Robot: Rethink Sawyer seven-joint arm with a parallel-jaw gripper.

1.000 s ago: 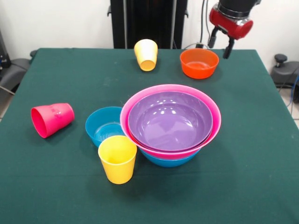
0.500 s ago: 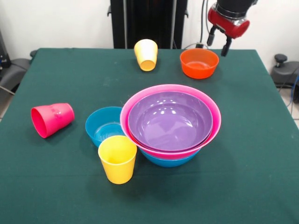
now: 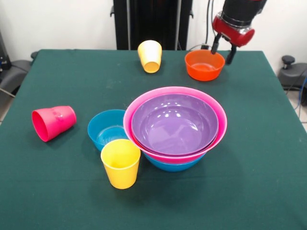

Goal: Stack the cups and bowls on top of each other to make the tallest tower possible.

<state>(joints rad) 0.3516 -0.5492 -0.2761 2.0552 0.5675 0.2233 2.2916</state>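
The tower (image 3: 175, 132) comprises three nested bowls at centre; orange bowl (image 3: 205, 64) at 1 o'clock, small blue bowl (image 3: 106, 129) and three cups remain loose, with the gripper (image 3: 222, 48) released, empty.

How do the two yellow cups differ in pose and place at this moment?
The near yellow cup stands upright with its mouth up; the far yellow cup is tipped, its base facing the camera. The near one sits against the small blue bowl, in front of the tower; the far one sits apart near the far table edge, beside the orange bowl. Both are yellow tapered tumblers, and neither is stacked.
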